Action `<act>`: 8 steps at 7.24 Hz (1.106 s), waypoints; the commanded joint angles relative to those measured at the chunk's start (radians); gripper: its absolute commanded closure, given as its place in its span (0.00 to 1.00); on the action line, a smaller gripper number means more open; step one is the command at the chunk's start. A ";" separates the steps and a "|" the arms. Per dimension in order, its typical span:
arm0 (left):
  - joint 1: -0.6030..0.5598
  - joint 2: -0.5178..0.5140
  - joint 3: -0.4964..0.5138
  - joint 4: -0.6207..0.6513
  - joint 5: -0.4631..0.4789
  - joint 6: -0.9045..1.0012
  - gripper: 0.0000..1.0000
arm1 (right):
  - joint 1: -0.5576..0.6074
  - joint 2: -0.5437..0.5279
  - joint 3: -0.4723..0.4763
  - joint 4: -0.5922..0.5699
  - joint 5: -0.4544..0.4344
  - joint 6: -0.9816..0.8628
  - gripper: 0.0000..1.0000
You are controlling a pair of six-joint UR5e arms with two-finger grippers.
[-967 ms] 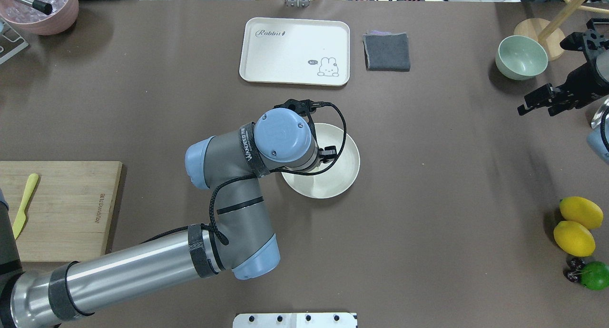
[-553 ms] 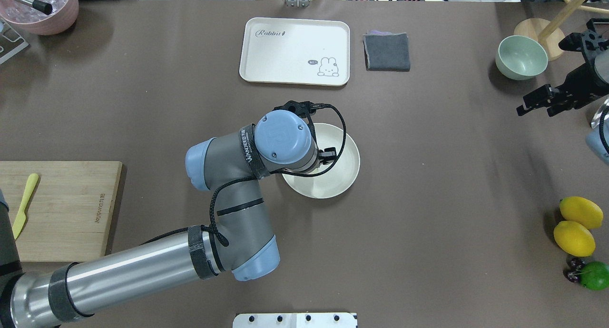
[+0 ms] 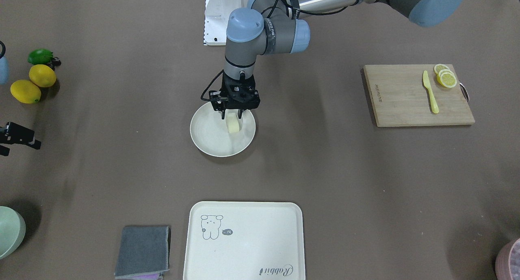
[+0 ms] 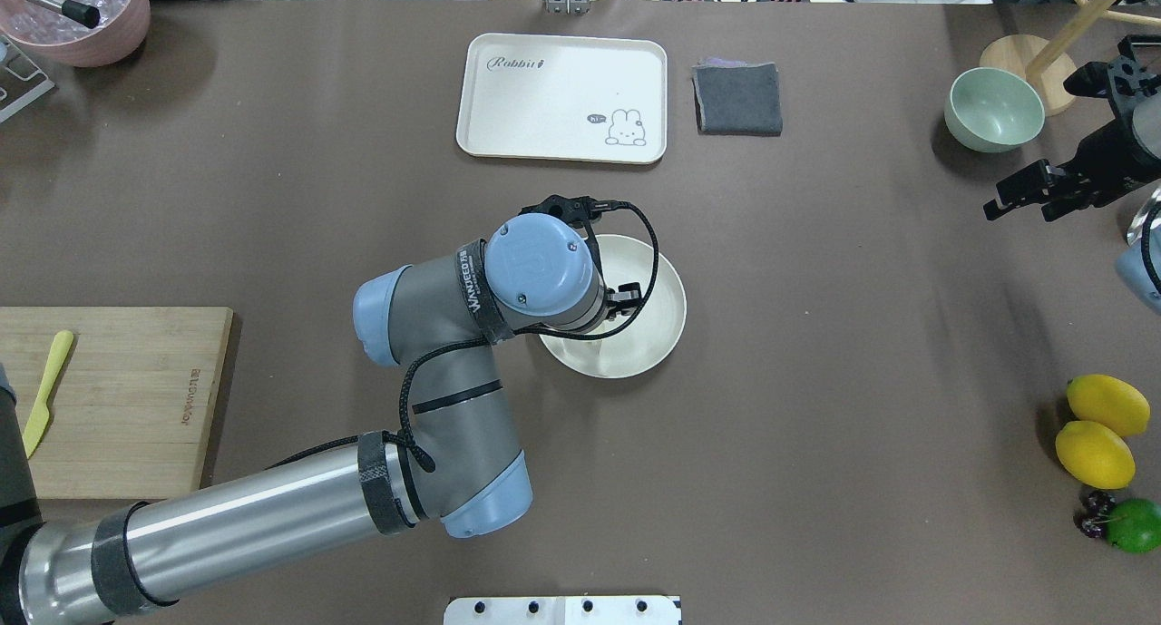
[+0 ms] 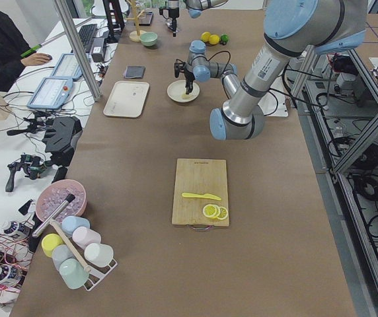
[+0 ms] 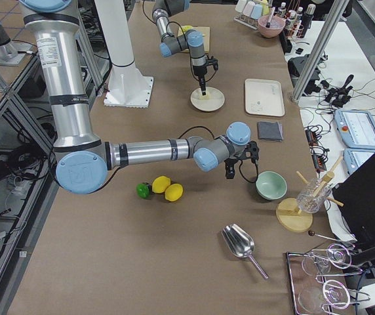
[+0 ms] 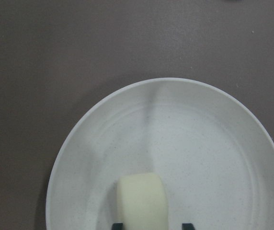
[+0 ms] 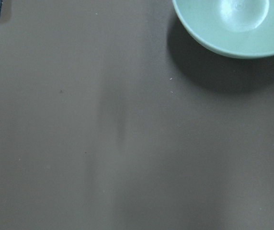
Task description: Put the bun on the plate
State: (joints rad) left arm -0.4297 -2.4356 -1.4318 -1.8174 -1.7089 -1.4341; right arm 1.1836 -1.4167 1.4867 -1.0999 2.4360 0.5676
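The bun (image 3: 232,125) is a small pale lump that lies on the round cream plate (image 3: 207,138), toward the robot's side of it. My left gripper (image 3: 232,117) hangs straight down over the bun and is open. In the left wrist view its fingertips (image 7: 188,225) flank the bun (image 7: 142,201), with a gap on one side, over the plate (image 7: 213,143). In the overhead view the left wrist hides the bun, and only part of the plate (image 4: 651,321) shows. My right gripper (image 4: 1016,212) hovers far off at the table's right edge, open and holding nothing.
A printed cream tray (image 4: 562,97) and a folded grey cloth (image 4: 737,98) lie beyond the plate. A pale green bowl (image 4: 994,110) stands near the right gripper. Lemons (image 4: 1096,430) and a lime sit at the right edge. A cutting board (image 3: 418,95) carries a knife and lemon slices.
The left wrist has shifted very slightly over the plate. The right gripper has stayed still. Nothing else has moved.
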 commanded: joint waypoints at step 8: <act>-0.703 0.724 -0.438 0.110 -0.729 0.820 0.02 | 0.263 0.001 -0.022 -0.315 -0.125 -0.547 0.00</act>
State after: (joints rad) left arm -1.0251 -1.8515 -1.8539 -1.7043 -2.3131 -0.6893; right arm 1.4175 -1.4183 1.4759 -1.3310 2.3586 0.1396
